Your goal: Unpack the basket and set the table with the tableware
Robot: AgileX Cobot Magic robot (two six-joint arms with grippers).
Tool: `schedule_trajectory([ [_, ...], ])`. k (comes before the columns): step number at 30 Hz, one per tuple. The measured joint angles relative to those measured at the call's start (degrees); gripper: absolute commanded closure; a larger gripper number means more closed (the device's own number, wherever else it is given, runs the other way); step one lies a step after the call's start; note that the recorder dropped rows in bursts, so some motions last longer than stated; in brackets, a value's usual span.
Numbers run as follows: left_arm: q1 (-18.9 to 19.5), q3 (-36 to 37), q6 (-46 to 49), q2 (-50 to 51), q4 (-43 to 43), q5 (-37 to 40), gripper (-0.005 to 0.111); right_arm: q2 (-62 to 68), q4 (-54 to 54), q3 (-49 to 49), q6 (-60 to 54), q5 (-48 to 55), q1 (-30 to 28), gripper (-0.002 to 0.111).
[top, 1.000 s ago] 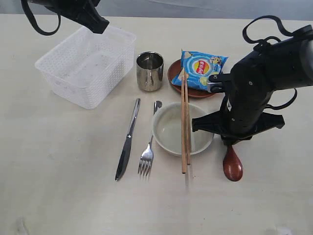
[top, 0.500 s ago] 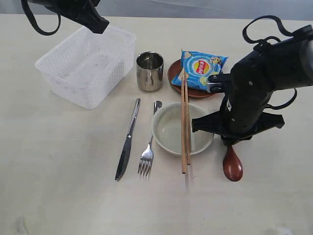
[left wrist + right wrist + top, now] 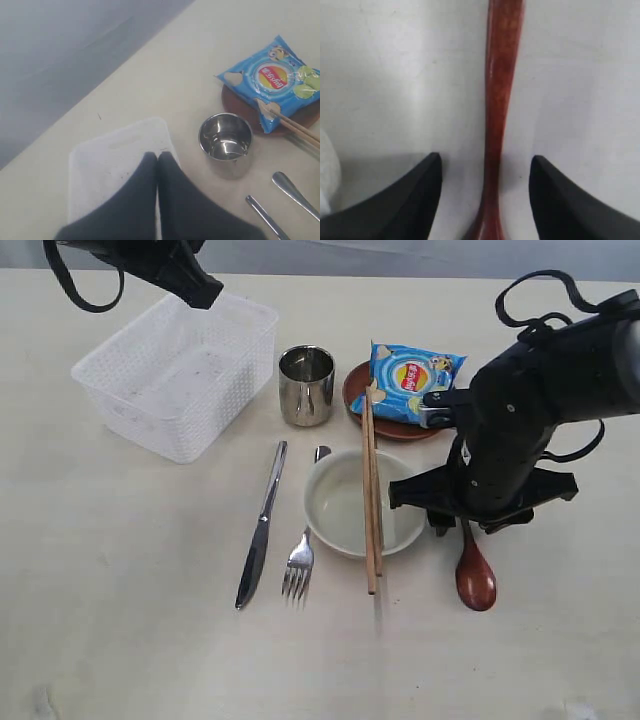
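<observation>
basket: white, at the far left of the table; only its own perforated floor shows inside.
left gripper: jaws pressed together with nothing between them, hanging over the basket's far rim.
cup: upright between basket and plate; its inside shows only shiny steel (best seen from the left wrist).
plate: small and brown, with the blue chip bag lying on it.
bowl: cream, in the middle of the table; the chopsticks lie across its rim, far ends at the bag's corner, near ends out past the bowl.
knife and fork: side by side left of the bowl, the fork's handle tip at the bowl's rim.
spoon: flat on the table right of the bowl.
right gripper: jaws wide apart astride the spoon's handle, with a gap on each side, gripping nothing.
</observation>
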Motion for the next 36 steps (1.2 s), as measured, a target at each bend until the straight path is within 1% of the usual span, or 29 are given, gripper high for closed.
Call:
schedule_trajectory([
  [5,0.0,0.0,0.0,0.0,0.0,0.0,0.107,-0.61,0.47,-1.37,0.0,1.61,0.0,0.057],
  [11,0.0,0.0,0.0,0.0,0.0,0.0,0.107,-5.57,0.45,-3.12,0.45,6.21,0.03,0.057],
  [19,0.0,0.0,0.0,0.0,0.0,0.0,0.107,-13.75,-3.66,-5.72,2.78,17.06,0.03,0.057],
  [20,0.0,0.0,0.0,0.0,0.0,0.0,0.107,-14.94,-4.09,-5.95,3.04,17.82,0.03,0.058],
  [22,0.0,0.0,0.0,0.0,0.0,0.0,0.107,-20.58,-5.41,-5.95,3.16,18.63,0.13,0.074],
  [23,0.0,0.0,0.0,0.0,0.0,0.0,0.107,-22.75,-5.84,-5.95,3.26,18.53,0.13,0.089],
  [25,0.0,0.0,0.0,0.0,0.0,0.0,0.107,-29.36,-7.79,-6.04,3.26,16.96,1.06,0.108],
  [27,0.0,0.0,0.0,0.0,0.0,0.0,0.107,-36.46,-8.65,-6.04,2.86,14.44,2.92,0.109],
  [31,0.0,0.0,0.0,0.0,0.0,0.0,0.107,-48.43,-9.14,-6.04,-0.65,8.32,10.19,0.109],
  [33,0.0,0.0,0.0,0.0,0.0,0.0,0.107,-51.98,-9.14,-6.04,-1.0,8.03,12.65,0.109],
  [36,0.0,0.0,0.0,0.0,0.0,0.0,0.107,-55.02,-9.14,-6.04,-1.0,8.52,14.16,0.109],
])
